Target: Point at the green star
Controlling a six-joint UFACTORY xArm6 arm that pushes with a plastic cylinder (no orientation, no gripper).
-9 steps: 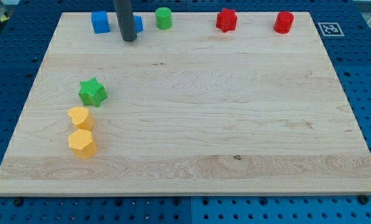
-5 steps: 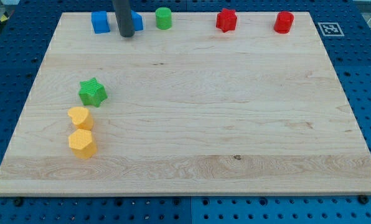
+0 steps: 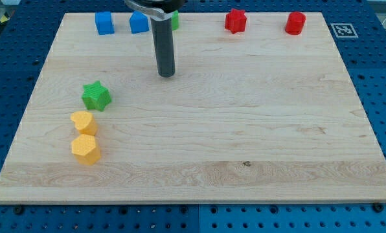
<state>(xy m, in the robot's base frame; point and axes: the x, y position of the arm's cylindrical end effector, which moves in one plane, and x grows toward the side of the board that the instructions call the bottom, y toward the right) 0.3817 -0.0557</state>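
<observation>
The green star (image 3: 96, 96) lies on the wooden board (image 3: 245, 116) at the view's left. My tip (image 3: 166, 74) rests on the board to the right of the star and a little above it, about a hundred pixels away, touching no block. The dark rod rises from it towards the view's top and partly hides a green block (image 3: 175, 19) behind it.
Along the view's top edge stand two blue blocks (image 3: 103, 22) (image 3: 138, 22), a red star-like block (image 3: 235, 21) and a red cylinder (image 3: 295, 22). Two yellow blocks (image 3: 83, 122) (image 3: 85, 149) lie just below the green star.
My tip has moved from beside the blue blocks at the view's top down and to the right onto the open board. No block has moved.
</observation>
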